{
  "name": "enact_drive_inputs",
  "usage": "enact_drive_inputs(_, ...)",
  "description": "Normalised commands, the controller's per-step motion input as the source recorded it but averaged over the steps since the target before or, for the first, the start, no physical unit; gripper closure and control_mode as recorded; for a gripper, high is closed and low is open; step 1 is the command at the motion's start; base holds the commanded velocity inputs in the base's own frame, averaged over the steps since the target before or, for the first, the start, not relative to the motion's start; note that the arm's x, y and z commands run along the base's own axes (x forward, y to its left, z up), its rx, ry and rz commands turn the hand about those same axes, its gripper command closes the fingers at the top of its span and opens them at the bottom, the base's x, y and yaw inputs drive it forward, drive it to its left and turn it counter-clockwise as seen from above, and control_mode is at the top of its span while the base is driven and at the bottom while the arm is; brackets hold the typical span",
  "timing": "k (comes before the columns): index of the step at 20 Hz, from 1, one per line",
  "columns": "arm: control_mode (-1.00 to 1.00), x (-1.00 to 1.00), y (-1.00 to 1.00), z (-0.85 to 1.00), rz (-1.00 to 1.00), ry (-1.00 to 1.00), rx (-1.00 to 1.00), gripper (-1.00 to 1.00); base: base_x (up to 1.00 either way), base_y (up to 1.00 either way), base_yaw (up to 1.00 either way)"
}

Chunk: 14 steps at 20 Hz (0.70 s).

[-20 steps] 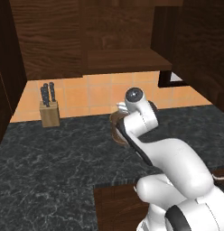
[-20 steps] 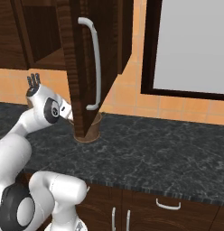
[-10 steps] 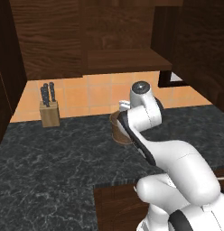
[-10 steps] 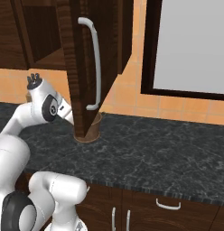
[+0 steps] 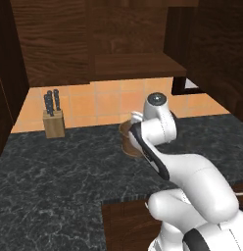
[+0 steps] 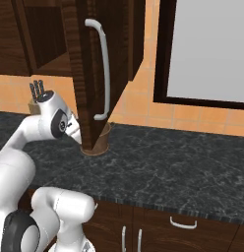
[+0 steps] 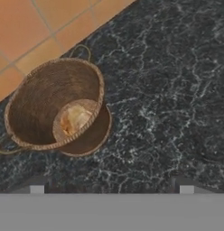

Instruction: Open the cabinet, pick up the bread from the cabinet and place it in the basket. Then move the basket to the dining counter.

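claw (image 7: 111,189): jaws apart, empty | basket (image 7: 50,106): below, off to one side | bread (image 7: 74,118): inside basket

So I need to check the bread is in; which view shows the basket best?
The hand view: it looks into the basket, with the bread at the bottom. The left base view shows a sliver beside the arm; the right base view, its base below the cabinet door.
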Motion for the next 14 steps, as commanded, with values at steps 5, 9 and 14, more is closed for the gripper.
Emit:
enact_drive_inputs(5,-1.0,0.0,-0.09,-0.09,-0.05,0.0,0.15,-1.0,0.0,0.0,0.0)
enact_drive_inputs(9,-1.0,0.0,-0.26,0.0,0.0,0.03,0.22,-1.0,0.0,0.0,0.0)
enact_drive_inputs(14,-1.0,0.13,-0.03,-0.17,-0.01,0.02,0.01,-1.0,0.0,0.0,0.0)
